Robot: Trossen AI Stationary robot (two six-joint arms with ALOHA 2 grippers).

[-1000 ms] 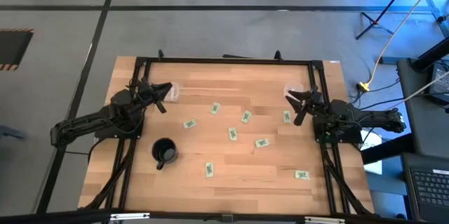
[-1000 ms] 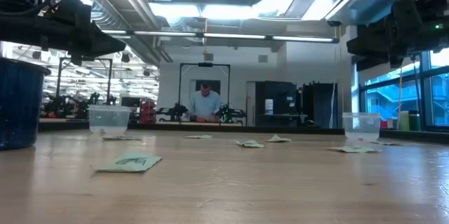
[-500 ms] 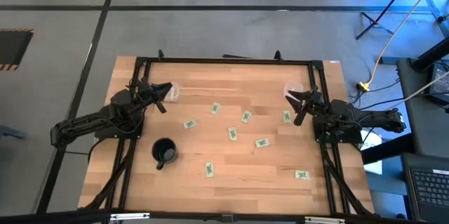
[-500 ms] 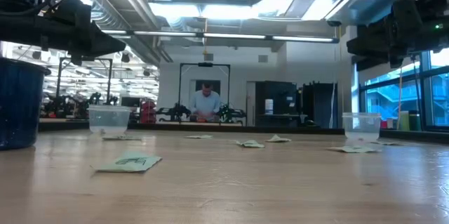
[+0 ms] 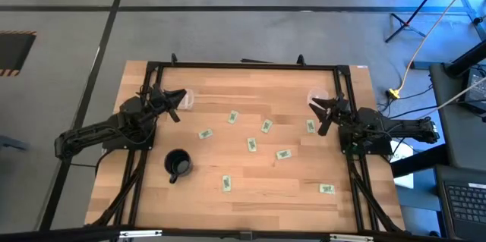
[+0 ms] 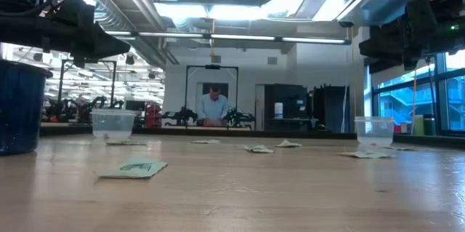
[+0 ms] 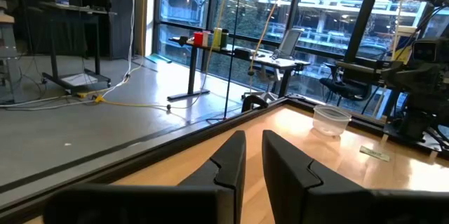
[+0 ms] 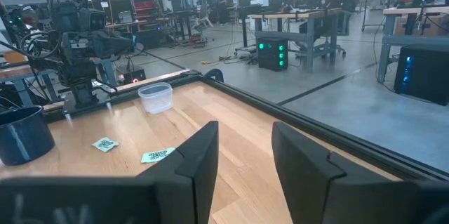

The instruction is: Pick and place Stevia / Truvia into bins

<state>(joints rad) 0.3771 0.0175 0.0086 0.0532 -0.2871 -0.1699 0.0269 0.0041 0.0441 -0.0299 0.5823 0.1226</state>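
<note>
Both arms hang raised over the far corners of the desk (image 5: 250, 189). The left gripper (image 5: 178, 99) sits by the left bin (image 5: 187, 101), its jaws nearly closed with a thin gap and nothing in them; the right gripper (image 5: 322, 111) sits by the right bin (image 5: 315, 99), its jaws apart and empty. Eight sachets (image 5: 250, 144) lie flat, scattered across the middle and near side, all outside the bins. A black mug (image 5: 178, 164) stands near the left front. In the low view a person (image 6: 213, 108) stands far back in the room.
</note>
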